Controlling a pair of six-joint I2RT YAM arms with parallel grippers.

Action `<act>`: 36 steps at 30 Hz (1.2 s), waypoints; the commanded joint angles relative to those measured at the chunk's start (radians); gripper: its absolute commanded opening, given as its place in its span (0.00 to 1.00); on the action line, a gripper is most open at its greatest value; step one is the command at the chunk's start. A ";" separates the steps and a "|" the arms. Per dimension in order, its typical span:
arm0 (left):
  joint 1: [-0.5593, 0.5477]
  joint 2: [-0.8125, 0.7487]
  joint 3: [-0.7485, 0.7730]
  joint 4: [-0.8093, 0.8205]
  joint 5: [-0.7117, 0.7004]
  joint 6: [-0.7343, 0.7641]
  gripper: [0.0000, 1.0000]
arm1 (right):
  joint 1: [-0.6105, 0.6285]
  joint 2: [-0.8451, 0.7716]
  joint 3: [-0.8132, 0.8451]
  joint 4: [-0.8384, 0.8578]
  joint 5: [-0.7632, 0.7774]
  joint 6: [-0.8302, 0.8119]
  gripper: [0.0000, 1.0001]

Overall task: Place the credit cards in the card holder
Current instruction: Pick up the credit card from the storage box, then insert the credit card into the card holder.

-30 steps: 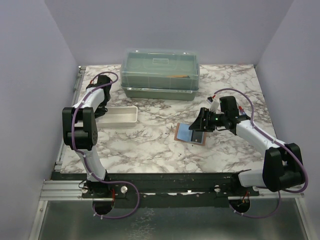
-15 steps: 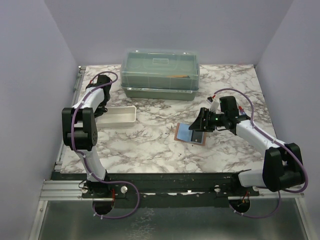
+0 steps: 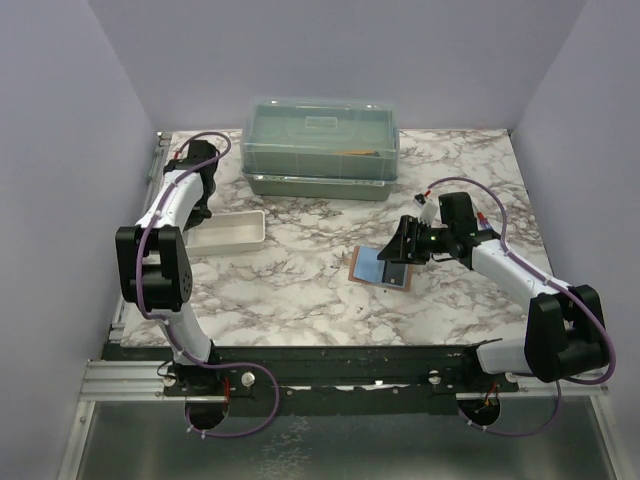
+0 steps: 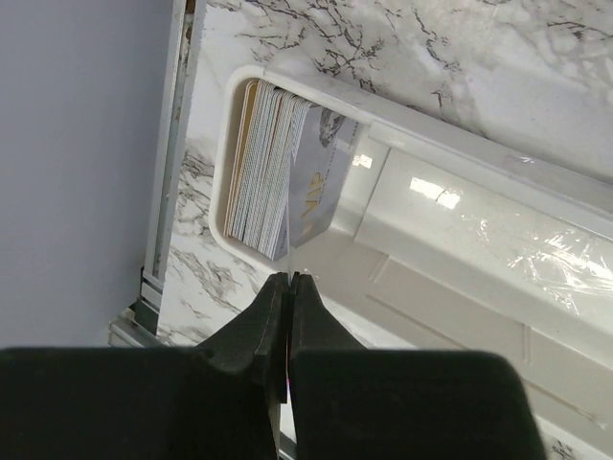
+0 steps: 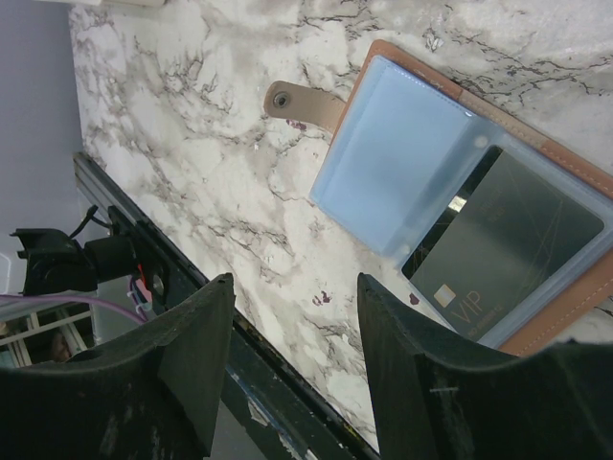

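Your left gripper (image 4: 289, 280) pinches the edge of one of the credit cards (image 4: 261, 172) standing in the white tray (image 4: 460, 230), table 9 o'clock; your right gripper (image 5: 295, 287) hangs open-jawed over the open card holder (image 5: 383, 163), 4 o'clock; a dark card (image 5: 508, 249) sits pocketed.

card holder (image 5: 402, 163) — right edge off-frame

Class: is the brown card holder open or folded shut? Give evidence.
Open. The card holder lies spread flat, bluish inside facing up, snap tab unfastened, a dark card in one pocket.
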State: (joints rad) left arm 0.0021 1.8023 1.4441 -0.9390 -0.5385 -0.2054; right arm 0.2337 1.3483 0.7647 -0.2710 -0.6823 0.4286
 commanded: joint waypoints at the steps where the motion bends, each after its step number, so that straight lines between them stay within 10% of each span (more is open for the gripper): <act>1: -0.033 -0.088 0.066 -0.078 0.074 -0.029 0.00 | -0.002 0.011 0.014 -0.017 0.008 -0.008 0.57; 8: -0.120 -0.263 0.089 0.051 0.608 -0.123 0.00 | -0.002 0.015 0.025 -0.055 0.037 -0.016 0.57; 17: -0.372 -0.354 -0.367 1.049 1.267 -0.464 0.00 | -0.005 -0.110 -0.027 0.018 -0.030 0.089 0.58; 24: -0.446 -0.243 -0.630 1.826 1.408 -0.898 0.00 | -0.012 -0.371 -0.284 0.505 -0.187 0.452 0.64; 36: -0.543 -0.095 -0.760 2.334 1.427 -1.212 0.00 | -0.012 -0.374 -0.348 0.802 -0.184 0.648 0.60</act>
State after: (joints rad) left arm -0.5175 1.6295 0.7124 1.1015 0.8455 -1.2541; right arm 0.2268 0.9550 0.4023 0.4038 -0.8425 1.0069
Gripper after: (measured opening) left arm 0.017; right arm 0.624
